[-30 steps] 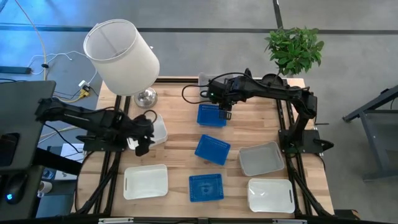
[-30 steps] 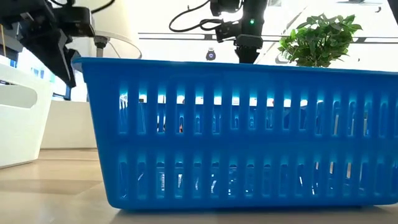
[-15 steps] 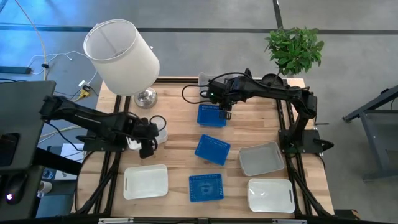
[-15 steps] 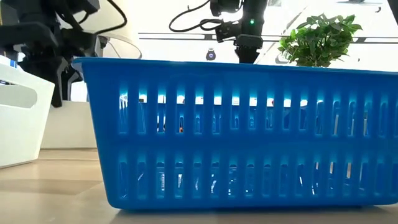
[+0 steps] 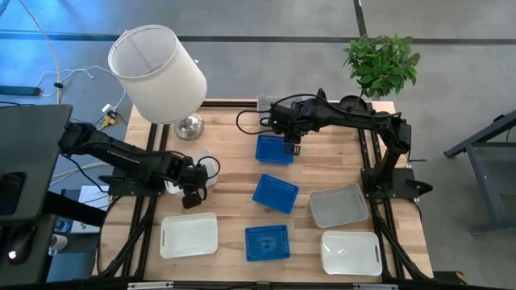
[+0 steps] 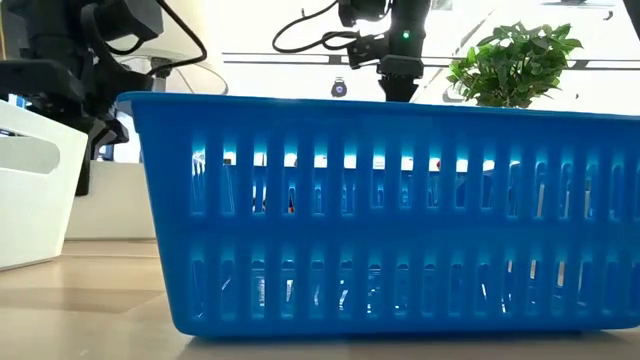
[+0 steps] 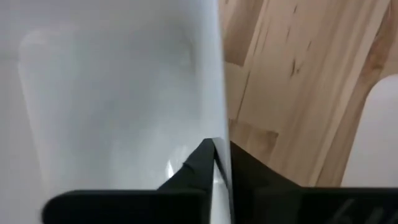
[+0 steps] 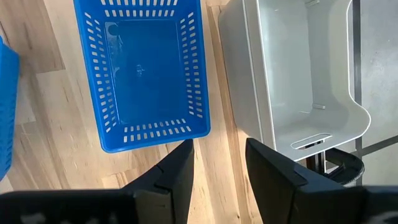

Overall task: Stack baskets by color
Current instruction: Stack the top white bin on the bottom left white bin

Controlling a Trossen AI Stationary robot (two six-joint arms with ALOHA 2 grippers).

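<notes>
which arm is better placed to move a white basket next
Left. The left gripper is shut on the rim of a white basket at the table's left side. The right gripper hangs open over a blue basket.

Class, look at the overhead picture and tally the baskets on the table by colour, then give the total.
Blue baskets: 3
White or pale grey baskets: 5
Total: 8
</notes>
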